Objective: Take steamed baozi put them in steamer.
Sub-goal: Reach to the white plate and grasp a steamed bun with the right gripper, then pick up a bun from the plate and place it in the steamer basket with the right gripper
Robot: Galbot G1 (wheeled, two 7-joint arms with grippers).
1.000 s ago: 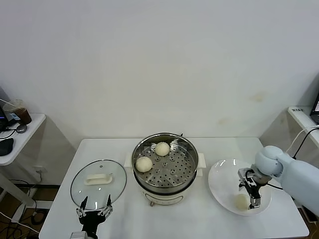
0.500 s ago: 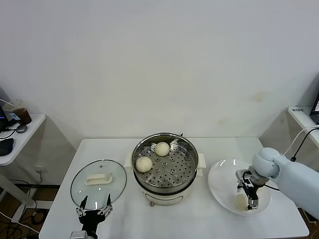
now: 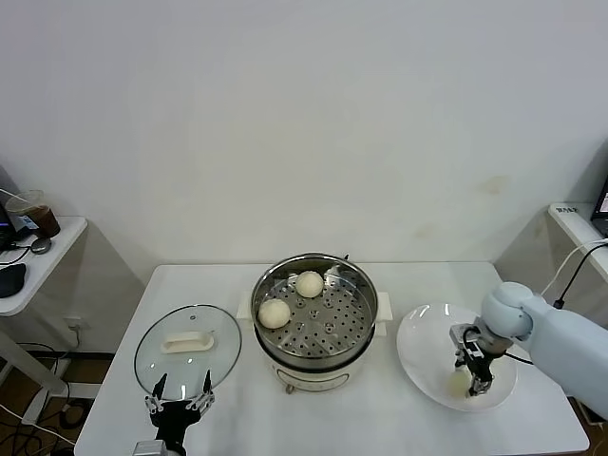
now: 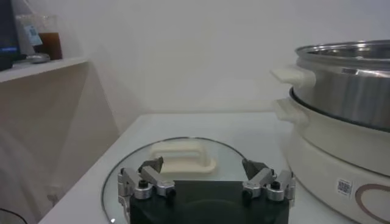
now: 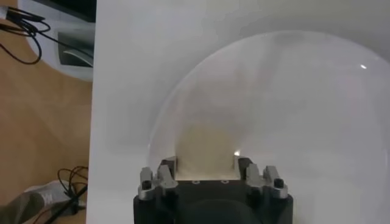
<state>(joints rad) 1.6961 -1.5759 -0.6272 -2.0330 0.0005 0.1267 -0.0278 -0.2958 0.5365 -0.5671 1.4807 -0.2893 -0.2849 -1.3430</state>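
1. Head view shows the right gripper [image 3: 473, 378] down on the white plate [image 3: 427, 337], at the right side of the white table [image 3: 399, 423], with its fingers on either side of a bun [image 3: 460, 382].
2. Compared with 1 second ago, that gripper sits a little lower and closer around the bun, which is now partly hidden behind the fingers; before, the bun lay clear to the left of the fingertips.
3. Right wrist view has the same bun [image 5: 206, 143] between the 2 fingertips [image 5: 169, 163], touching or nearly touching both. The jaws have narrowed since the earlier frame and are closing on the bun, which rests on the plate [image 5: 317, 97].
4. 2 more buns lie inside the steamer [image 3: 366, 313] at the table's middle: 1 [image 3: 275, 313] near its left wall and 1 [image 3: 309, 284] toward the back. Neither has shifted since the earlier frames.
5. Left of the steamer, the glass lid [image 3: 157, 366] lies flat on the table, handle up, where it was before.
6. At the table's near left edge, the left gripper [image 3: 179, 391] waits just in front of the lid, jaws spread wide and holding nothing, unchanged. Left wrist view shows its fingers [image 4: 149, 173] apart over the lid [image 4: 183, 159], beside the steamer [image 4: 347, 79].
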